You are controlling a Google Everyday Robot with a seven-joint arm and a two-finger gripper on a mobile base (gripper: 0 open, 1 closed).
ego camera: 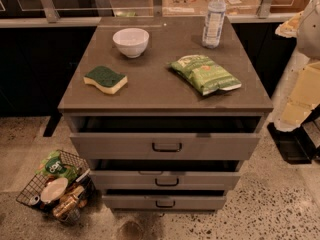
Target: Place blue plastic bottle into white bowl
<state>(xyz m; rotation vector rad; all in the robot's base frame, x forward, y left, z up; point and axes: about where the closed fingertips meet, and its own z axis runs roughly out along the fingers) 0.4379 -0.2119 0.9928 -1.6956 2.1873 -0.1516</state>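
Bottle (214,18), upright at the far right corner of the bench (150,91), is judged light, slippery and squashable, best gripped mid-body; the gripper (292,144), at the right edge, is open.

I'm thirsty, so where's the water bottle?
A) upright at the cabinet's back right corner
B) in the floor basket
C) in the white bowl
A: the blue plastic bottle stands upright at the back right, apart from the white bowl; the tool is in view.
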